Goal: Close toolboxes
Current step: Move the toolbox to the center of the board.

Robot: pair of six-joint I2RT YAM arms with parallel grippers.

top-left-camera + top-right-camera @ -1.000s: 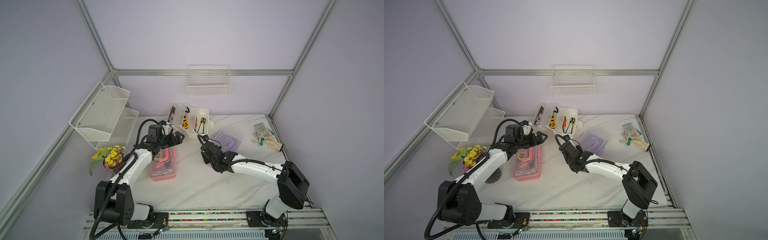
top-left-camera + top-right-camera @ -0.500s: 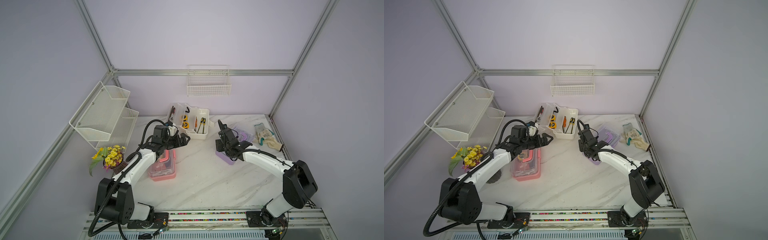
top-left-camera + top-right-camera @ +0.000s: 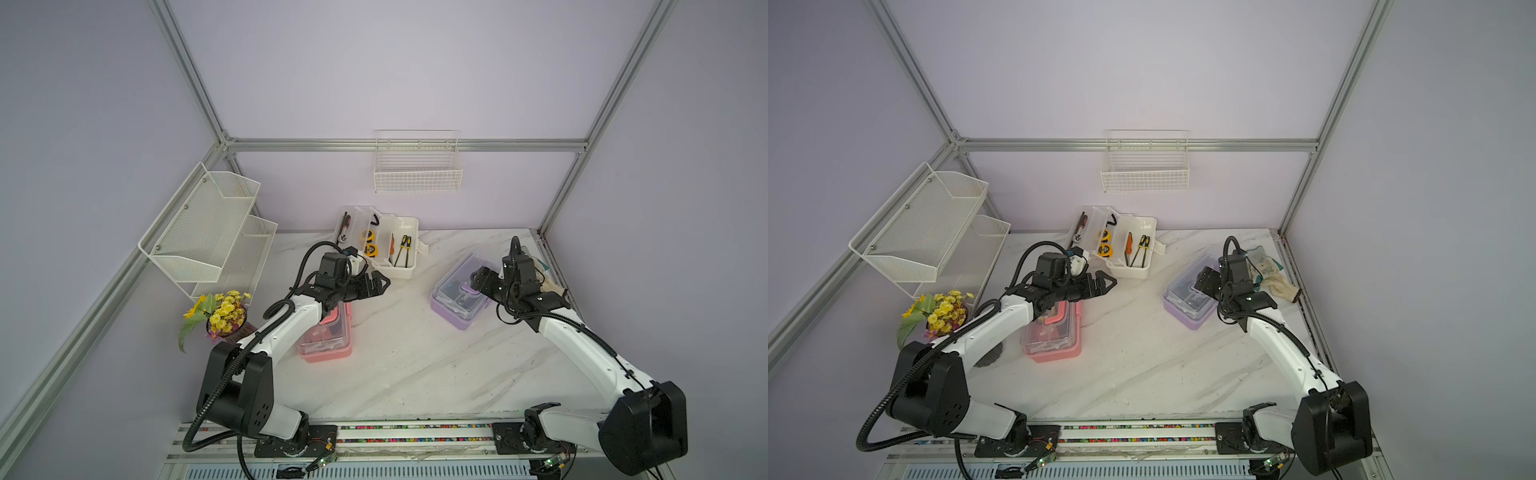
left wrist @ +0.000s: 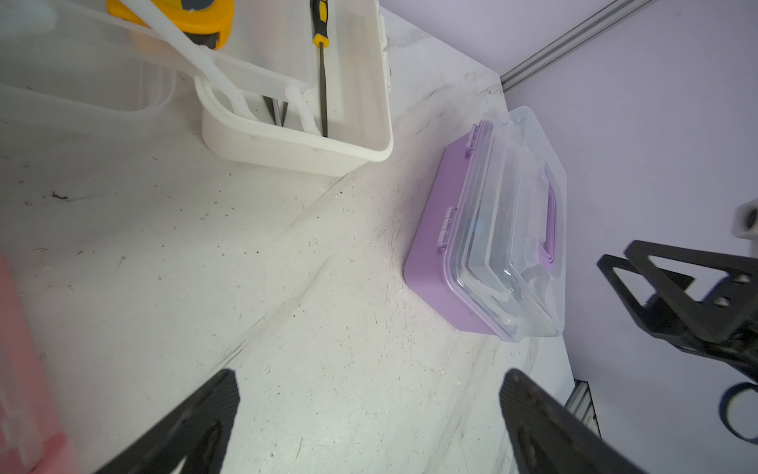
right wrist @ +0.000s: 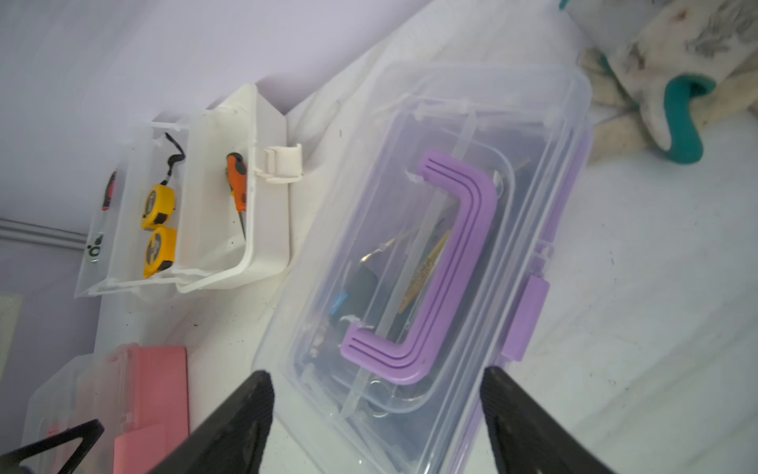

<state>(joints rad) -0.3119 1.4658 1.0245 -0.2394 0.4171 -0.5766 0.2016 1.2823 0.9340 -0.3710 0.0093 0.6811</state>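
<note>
In both top views the purple toolbox [image 3: 453, 309] [image 3: 1183, 309] lies at the right with its clear lid down. My right gripper [image 3: 480, 279] [image 5: 377, 379] hangs open just over its lid, near the purple handle [image 5: 459, 262], and holds nothing. The pink toolbox [image 3: 332, 353] [image 3: 1054, 353] lies at the left with its lid down, partly under my left arm. My left gripper [image 3: 382, 284] [image 4: 369, 381] is open and empty above bare table past the pink one. The white toolbox [image 3: 401, 272] [image 4: 295, 152] stands open at the back, with tape measures and screwdrivers inside.
Work gloves [image 3: 548, 280] lie by the right edge to the right of the purple toolbox. A pot of yellow flowers [image 3: 220, 316] stands at the left, under a two-tier mesh shelf [image 3: 212, 237]. A wire basket [image 3: 417, 174] hangs on the back wall.
My right arm has swung from the middle of the table to the right, over the purple toolbox, and its jaws have opened wider. My left gripper has moved a little rightward past the pink toolbox.
</note>
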